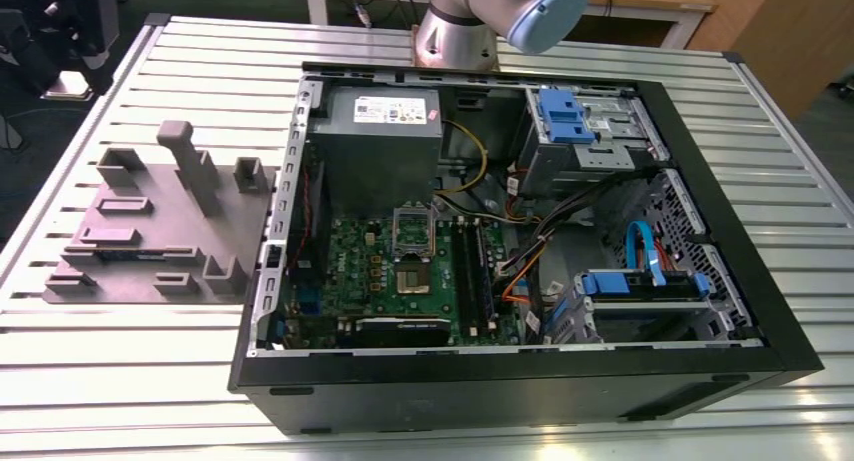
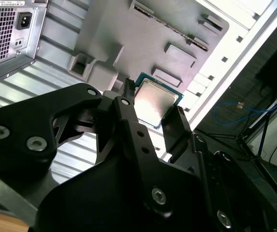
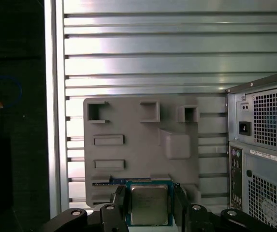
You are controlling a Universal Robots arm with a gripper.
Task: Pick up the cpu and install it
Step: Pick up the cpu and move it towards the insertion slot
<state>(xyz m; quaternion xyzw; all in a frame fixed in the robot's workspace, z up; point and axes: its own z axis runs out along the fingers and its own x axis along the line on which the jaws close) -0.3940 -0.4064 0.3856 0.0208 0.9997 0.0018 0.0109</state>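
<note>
The cpu [image 3: 149, 204] is gripped by two opposite edges between the black fingers [image 3: 120, 202], which are closed on it in both wrist views. Its silvery top and thin greenish rim are turned toward the cameras, and its other two edges are left free. In the second wrist view the cpu [image 2: 155, 99] is held square between the fingers [image 2: 176, 126], up off the grey fixture plate [image 2: 143, 34] seen behind it. In the first wrist view the fixture plate [image 3: 143, 145] is laid flat on the slatted metal surface [image 3: 143, 43]. The rear wall of the computer case [image 3: 261, 145] stands just beside one plate edge, with a narrow strip of slats between. A wide stretch of bare slats is left open past the plate's far edge. In the exterior view the computer case [image 1: 467, 391] is laid on its side with its panel off, and the fixture plate [image 1: 160, 231] sits just beside it at the exterior view's left. Inside, the motherboard socket [image 1: 414, 278] is exposed, bordered by the grey power supply box [image 1: 380, 141] on one side and the long black memory slots [image 1: 470, 271] on another, with open room above it.
</note>
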